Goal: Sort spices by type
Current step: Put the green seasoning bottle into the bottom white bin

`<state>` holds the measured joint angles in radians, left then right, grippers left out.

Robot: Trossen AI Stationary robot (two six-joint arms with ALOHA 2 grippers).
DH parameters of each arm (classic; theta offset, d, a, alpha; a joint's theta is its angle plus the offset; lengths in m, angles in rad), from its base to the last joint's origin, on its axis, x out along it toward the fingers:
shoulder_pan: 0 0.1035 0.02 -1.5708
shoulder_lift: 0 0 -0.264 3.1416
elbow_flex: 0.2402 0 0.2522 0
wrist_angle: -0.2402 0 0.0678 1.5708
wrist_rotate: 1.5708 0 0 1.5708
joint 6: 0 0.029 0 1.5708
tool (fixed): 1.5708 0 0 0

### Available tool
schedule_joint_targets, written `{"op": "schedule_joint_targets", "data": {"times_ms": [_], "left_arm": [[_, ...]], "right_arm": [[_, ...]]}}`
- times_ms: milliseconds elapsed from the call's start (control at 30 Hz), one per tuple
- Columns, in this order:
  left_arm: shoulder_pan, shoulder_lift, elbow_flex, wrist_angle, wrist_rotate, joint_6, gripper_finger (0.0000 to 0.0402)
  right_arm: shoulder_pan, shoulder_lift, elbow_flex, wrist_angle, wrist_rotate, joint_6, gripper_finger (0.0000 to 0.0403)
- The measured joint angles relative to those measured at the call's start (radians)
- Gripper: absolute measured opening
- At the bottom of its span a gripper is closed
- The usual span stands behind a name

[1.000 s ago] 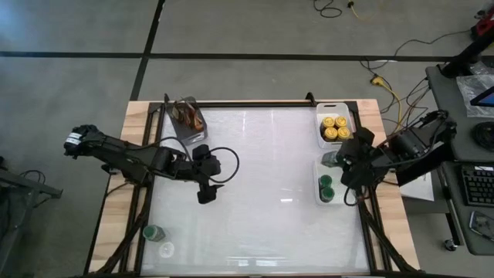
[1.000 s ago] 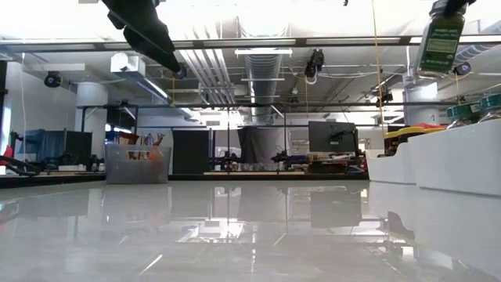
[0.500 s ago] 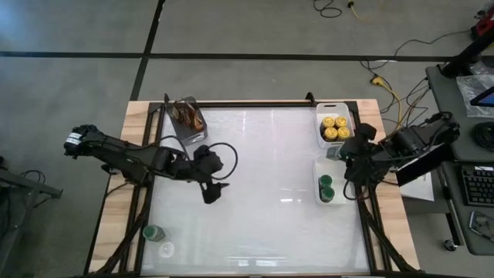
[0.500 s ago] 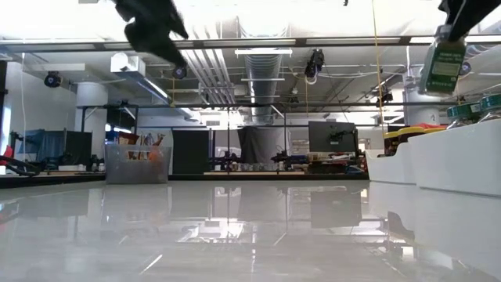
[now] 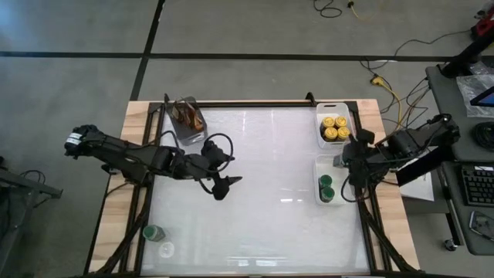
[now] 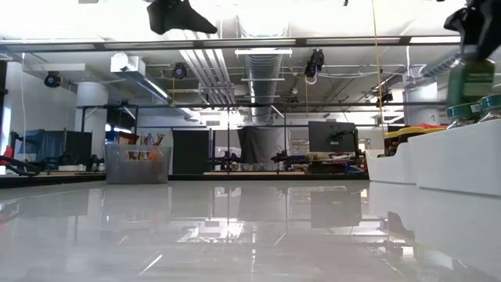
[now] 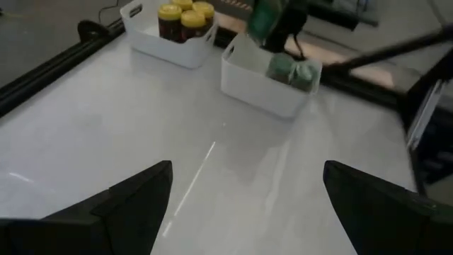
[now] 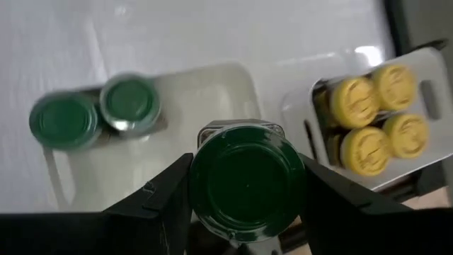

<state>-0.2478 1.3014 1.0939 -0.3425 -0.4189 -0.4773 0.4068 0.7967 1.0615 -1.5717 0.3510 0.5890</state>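
While clamped on a green-lidded jar (image 8: 246, 180) above the near tray (image 8: 205, 92) at centre right of the high view, lower the right gripper (image 5: 345, 164) straight into the bare space beside two green jars (image 8: 92, 113), keeping clear of the yellow-lidded jars (image 8: 375, 120); left gripper (image 5: 224, 185) wide, rising above the table's left half.

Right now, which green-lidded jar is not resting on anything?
The green-lidded jar gripped by the right gripper above the white tray; two others sit inside, one on the table.

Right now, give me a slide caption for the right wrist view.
Right gripper holding a green-lidded jar above the tray with two green-lidded jars; four yellow-lidded jars sit in the neighbouring tray.
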Motion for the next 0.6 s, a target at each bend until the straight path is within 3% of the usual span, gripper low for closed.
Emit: {"op": "schedule_joint_targets", "data": {"times_ms": [167,400,600], "left_arm": [[0.017,0.000,0.090,-0.035,-0.054,-0.086,0.0351],[0.076,0.000,0.242,-0.194,-0.063,-0.047,0.0351],[0.095,0.000,0.298,-0.299,-0.091,-0.025,0.0351]], "right_arm": [[0.000,0.002,-0.042,0.002,-0.087,-0.007,0.0196],[0.000,-0.006,-0.077,0.062,-0.169,-0.025,0.0196],[0.001,-0.031,-0.147,0.157,-0.214,-0.022,0.0196]]}}
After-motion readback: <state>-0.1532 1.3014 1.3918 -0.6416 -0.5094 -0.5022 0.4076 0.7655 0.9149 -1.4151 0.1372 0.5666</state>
